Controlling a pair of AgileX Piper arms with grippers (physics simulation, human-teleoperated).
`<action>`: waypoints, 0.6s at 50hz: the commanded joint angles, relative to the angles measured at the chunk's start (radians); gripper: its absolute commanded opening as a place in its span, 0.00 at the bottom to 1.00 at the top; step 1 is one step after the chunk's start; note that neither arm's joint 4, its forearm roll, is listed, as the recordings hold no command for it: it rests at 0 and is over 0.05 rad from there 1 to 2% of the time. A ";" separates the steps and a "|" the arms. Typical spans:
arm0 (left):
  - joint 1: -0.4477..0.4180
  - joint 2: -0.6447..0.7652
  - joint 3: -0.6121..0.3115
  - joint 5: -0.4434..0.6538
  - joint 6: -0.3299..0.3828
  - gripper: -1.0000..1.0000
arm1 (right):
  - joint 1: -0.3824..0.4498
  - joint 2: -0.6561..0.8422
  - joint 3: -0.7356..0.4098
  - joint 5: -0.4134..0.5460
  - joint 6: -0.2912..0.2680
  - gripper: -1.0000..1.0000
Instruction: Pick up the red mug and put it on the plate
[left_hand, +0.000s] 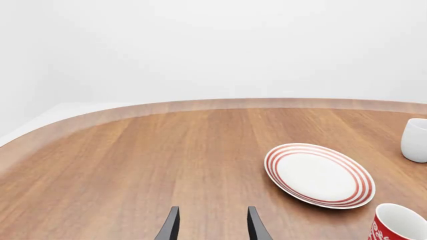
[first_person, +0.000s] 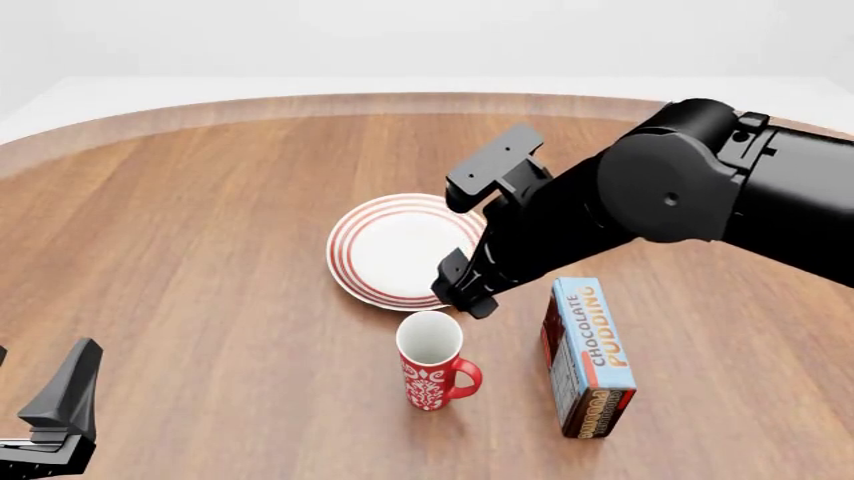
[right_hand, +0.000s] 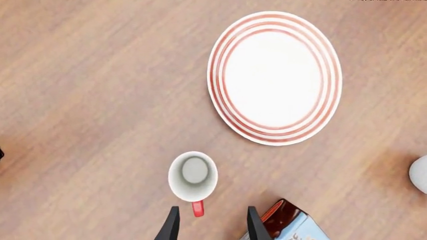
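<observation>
**A:** How far along are we?

**B:** Barely begun, I'd judge. The red mug (first_person: 430, 358) stands upright on the wooden surface (first_person: 200, 220), toward the near edge and roughly midway between left and right edges, just on the near side of the plate (first_person: 398, 248) and apart from it. Nothing lies on the plate. Grasping, lifting and setting down are all left.

**A:** And the arms?

**B:** The right arm (first_person: 694, 190) reaches over the plate's near right rim, its right gripper (right_hand: 210, 222) hanging above the mug with fingers spread and nothing between them; in the right wrist view the red handle sits in line with that gap. The left gripper (left_hand: 209, 224) is parted and empty as well, low at the near left corner, well apart from everything.

**A:** Run through the things, biggest first.

**B:** The surface is warm brown wood grain, smooth, with a rounded far edge. The plate is round, shallow, glossy white with concentric red rings at its rim (far wider than either mug). The chocolate pudding box (first_person: 590, 355) is a cardboard block lying on its side, blue-fronted, just right of the mug. The red mug is tall, cylindrical, ceramic-looking, red with white ornament, white inside, with a loop handle toward the box. A plain white mug (left_hand: 415, 140) sits to the right of the plate.
</observation>
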 joint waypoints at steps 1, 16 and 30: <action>0.000 0.000 0.000 0.000 0.000 1.00 | 0.008 0.018 0.032 -0.049 -0.015 1.00; 0.000 0.000 0.000 0.000 0.000 1.00 | 0.053 0.040 0.115 -0.126 0.041 1.00; 0.000 0.000 0.000 0.000 0.000 1.00 | 0.038 0.050 0.157 -0.151 0.037 1.00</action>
